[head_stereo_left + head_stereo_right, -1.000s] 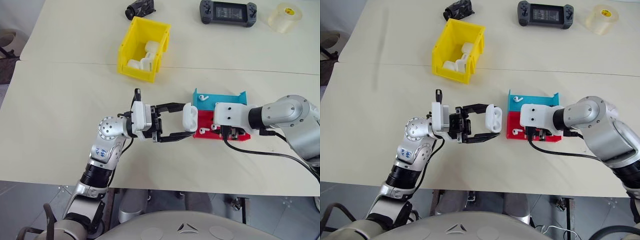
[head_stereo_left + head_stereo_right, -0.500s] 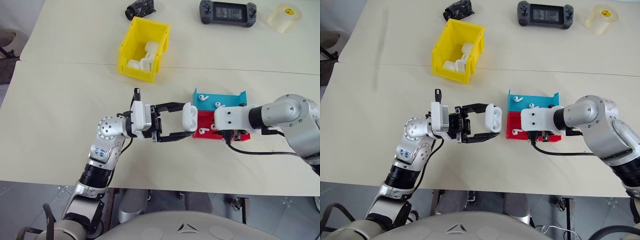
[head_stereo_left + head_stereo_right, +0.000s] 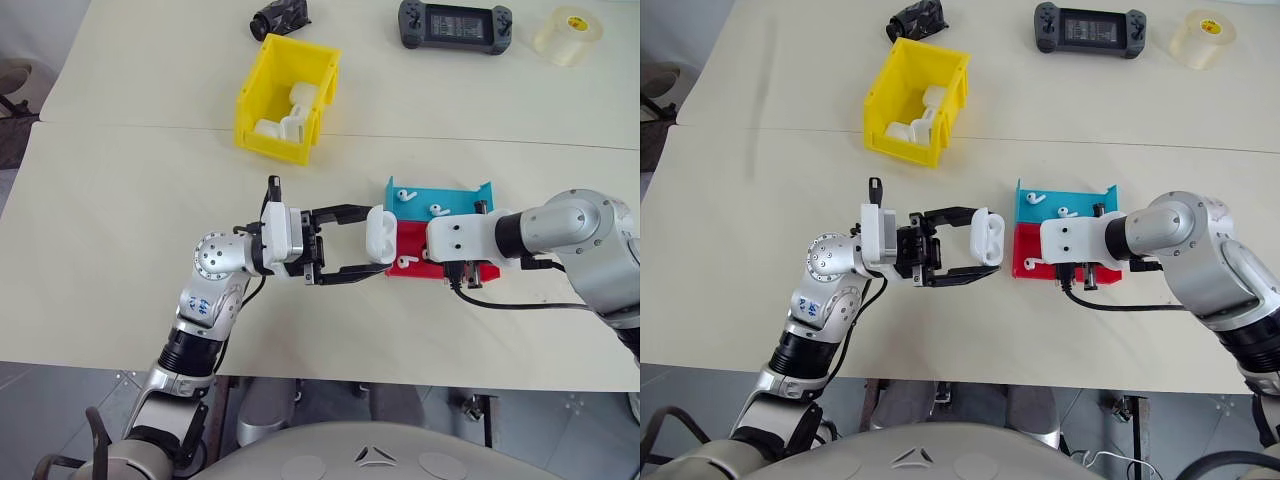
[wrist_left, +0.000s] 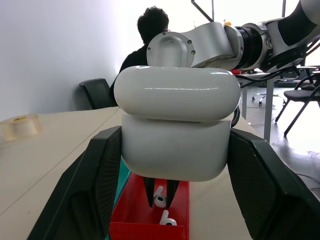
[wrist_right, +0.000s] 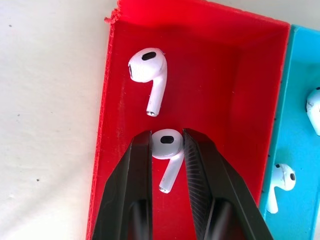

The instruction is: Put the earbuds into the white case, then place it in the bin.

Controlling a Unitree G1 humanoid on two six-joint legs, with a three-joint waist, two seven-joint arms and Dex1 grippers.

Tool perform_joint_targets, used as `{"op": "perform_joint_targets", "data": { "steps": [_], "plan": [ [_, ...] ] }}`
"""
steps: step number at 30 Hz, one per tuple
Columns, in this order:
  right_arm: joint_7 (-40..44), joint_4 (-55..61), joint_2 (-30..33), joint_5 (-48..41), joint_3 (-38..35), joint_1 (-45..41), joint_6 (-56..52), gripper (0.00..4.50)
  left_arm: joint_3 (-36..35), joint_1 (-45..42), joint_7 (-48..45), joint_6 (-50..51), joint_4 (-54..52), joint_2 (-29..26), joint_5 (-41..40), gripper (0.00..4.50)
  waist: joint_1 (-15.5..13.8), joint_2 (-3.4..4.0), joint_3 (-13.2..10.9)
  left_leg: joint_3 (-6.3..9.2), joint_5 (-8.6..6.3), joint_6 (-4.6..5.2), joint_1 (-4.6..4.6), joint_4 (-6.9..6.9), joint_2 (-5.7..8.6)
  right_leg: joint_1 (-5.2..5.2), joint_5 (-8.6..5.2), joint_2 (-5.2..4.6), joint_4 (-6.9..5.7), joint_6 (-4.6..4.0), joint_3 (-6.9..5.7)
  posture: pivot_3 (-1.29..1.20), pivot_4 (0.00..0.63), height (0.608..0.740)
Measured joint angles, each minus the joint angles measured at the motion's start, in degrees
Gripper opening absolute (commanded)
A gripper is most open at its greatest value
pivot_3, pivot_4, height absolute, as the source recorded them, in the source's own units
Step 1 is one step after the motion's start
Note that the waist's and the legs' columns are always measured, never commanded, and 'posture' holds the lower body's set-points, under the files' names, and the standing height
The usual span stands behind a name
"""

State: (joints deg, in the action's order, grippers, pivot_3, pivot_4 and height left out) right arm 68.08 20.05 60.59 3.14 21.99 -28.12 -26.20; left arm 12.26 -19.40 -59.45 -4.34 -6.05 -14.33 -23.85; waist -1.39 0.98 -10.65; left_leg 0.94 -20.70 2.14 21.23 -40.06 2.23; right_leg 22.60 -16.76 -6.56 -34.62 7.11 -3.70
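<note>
Earbuds, tiny glossy white plastic: we count four (two per tray).
Our right gripper (image 5: 167,145) pinches one earbud (image 5: 167,150) in the shallow red tray (image 5: 235,80); our left gripper (image 3: 372,245) clamps the open glossy white rounded case (image 4: 177,122).

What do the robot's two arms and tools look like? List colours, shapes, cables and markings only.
Both arms are silver-grey metal with rounded joint housings and black bands. The left arm has blue handwritten marks. Each wrist carries a white boxy block. A black cable hangs beneath the right wrist. The left tool and right tool each have two black tapered fingers.
</note>
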Motion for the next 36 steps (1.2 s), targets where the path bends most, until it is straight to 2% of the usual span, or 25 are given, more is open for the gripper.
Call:
{"op": "perform_joint_targets", "data": {
  "steps": [3, 6, 11, 13, 15, 18, 24, 28, 36],
  "plan": [
    [-0.42, 0.18, -0.18, -1.29, -2.75, 1.97, -1.03, 0.63, -0.03, 0.39, -0.30, 0.14, -0.11, 0.07, -0.81, 2.78, -0.12, 0.00, 0.00, 0.01, 0.00, 0.00, 0.01, 0.00, 0.01, 0.00, 0.00, -0.01, 0.00, 0.00, 0.00, 0.00, 0.150, 0.740],
    [-0.82, 0.86, -1.13, -5.89, -8.95, 5.25, -1.70, 0.63, -0.26, 1.20, -1.54, 0.62, -0.31, -0.21, -2.07, 2.78, -0.04, 0.00, 0.00, 0.00, 0.00, 0.00, 0.03, 0.02, 0.00, 0.00, 0.00, -0.02, -0.04, 0.00, 0.00, 0.00, 0.150, 0.740],
    [-1.18, 2.98, -8.07, -17.41, -21.97, 13.03, 4.73, 0.63, -1.42, 1.34, -3.12, 1.18, -0.19, -0.67, -3.67, 2.78, -0.12, -0.01, -0.01, 0.01, 0.00, -0.03, 0.00, 0.01, -0.03, -0.05, 0.00, 0.04, -0.05, 0.01, -0.05, 0.00, 0.150, 0.740],
    [-2.75, 3.92, -13.78, -23.51, -27.06, 16.13, 6.07, 0.63, -2.23, 0.97, -3.82, 1.54, 0.27, -1.12, -4.16, 2.78, -0.10, -0.03, -0.02, 0.03, 0.00, -0.03, -0.03, -0.01, -0.05, -0.08, 0.01, 0.06, -0.10, 0.01, -0.05, 0.00, 0.150, 0.740],
    [-5.92, 5.79, -22.22, -32.45, -31.92, 18.50, 6.25, 0.63, -3.00, -0.02, -4.17, 2.24, 1.34, -1.21, -4.93, 2.78, -0.07, -0.03, -0.02, 0.03, 0.02, -0.05, -0.03, 0.02, -0.05, -0.07, 0.01, 0.07, -0.21, 0.01, -0.05, 0.00, 0.150, 0.740],
    [-10.14, 7.76, -27.29, -38.42, -34.57, 18.75, 6.55, 0.63, -4.03, -0.72, -4.50, 3.48, 2.39, -1.34, -5.50, 2.78, 0.01, -0.02, -0.02, 0.01, 0.03, -0.04, -0.05, 0.01, 0.03, -0.04, 0.01, 0.11, -0.33, 0.01, -0.03, 0.00, 0.150, 0.740],
    [-18.78, 11.12, -35.39, -42.34, -34.15, 17.74, 8.35, 0.63, -4.67, -2.77, -4.89, 7.71, 2.49, -1.71, -6.77, 2.78, 0.05, -0.02, -0.02, 0.03, 0.03, -0.04, -0.04, 0.02, 0.01, -0.01, 0.00, 0.15, -0.38, 0.00, 0.00, 0.00, 0.150, 0.740],
    [-23.22, 13.54, -41.79, -43.70, -29.49, 18.58, 8.83, 0.63, -5.95, -5.33, -3.47, 11.29, 2.40, -1.04, -8.62, 2.78, 0.03, -0.02, -0.02, 0.05, 0.03, -0.03, -0.04, 0.02, 0.04, 0.01, 0.00, 0.20, -0.42, 0.00, 0.00, 0.00, 0.150, 0.740],
    [-25.85, 13.17, -45.57, -43.68, -26.63, 19.65, 11.95, 0.63, -7.33, -6.23, -2.23, 15.66, 1.93, -0.13, -11.04, 2.78, 0.19, -0.02, -0.02, 0.03, 0.04, -0.01, -0.05, 0.05, 0.06, 0.04, 0.00, 0.25, -0.44, 0.00, 0.02, 0.00, 0.150, 0.740]
  ]
}}
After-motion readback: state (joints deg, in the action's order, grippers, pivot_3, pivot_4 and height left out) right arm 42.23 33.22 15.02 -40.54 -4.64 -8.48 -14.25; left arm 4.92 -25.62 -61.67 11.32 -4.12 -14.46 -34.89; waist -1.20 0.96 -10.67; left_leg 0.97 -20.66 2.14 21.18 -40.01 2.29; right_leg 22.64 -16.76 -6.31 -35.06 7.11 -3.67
